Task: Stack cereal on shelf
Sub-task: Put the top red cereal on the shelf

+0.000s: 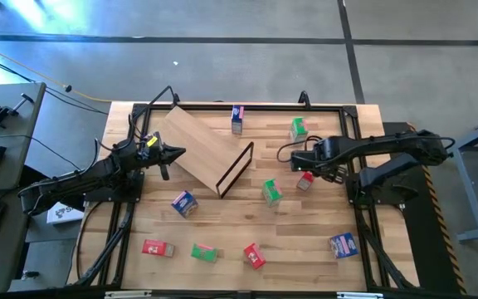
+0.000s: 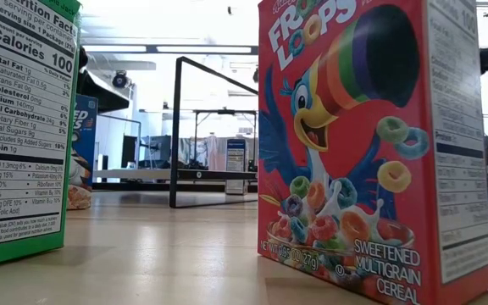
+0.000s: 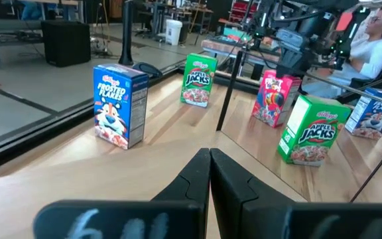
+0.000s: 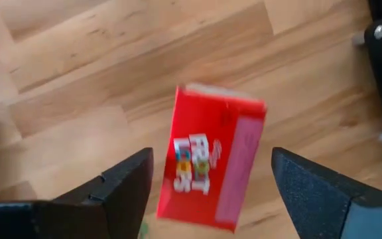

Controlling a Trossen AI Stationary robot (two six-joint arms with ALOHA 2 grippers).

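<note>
Red cardboard filled the space between the right gripper's (image 4: 207,192) spread fingers: a Froot Loops box (image 4: 211,159) stood on the striped wooden table (image 4: 78,73) directly below that gripper, with clear gaps on both sides, so nothing was grasped. From above, the same red box (image 1: 304,181) sat just under the right gripper (image 1: 309,163) at the right-centre of the table (image 1: 305,249).

Other cereal boxes were scattered around it. A green one (image 1: 271,192) stood near its left, another green one (image 1: 298,129) stood toward the far edge, and a blue one (image 1: 237,120) stood by the far rim. Along the near side lay a blue box (image 1: 183,203), a red box (image 1: 158,248), a green box (image 1: 203,252), another red box (image 1: 254,256) and a blue box (image 1: 343,244) toward the right.

The shelf (image 1: 197,145), a light plywood panel, lay at an angle in the left-centre of the table, with its thin dark metal frame (image 1: 235,169) at the end facing the middle. No box rested on it.

The left gripper (image 1: 170,154) hovered at the shelf's left edge, and in its wrist view its fingers (image 3: 234,182) were pressed together with nothing between them. Beyond them stood a Frosted Flakes box (image 3: 119,105) and two Apple Jacks boxes (image 3: 198,79) (image 3: 310,129). A person (image 3: 377,43) sat in the room behind.
</note>
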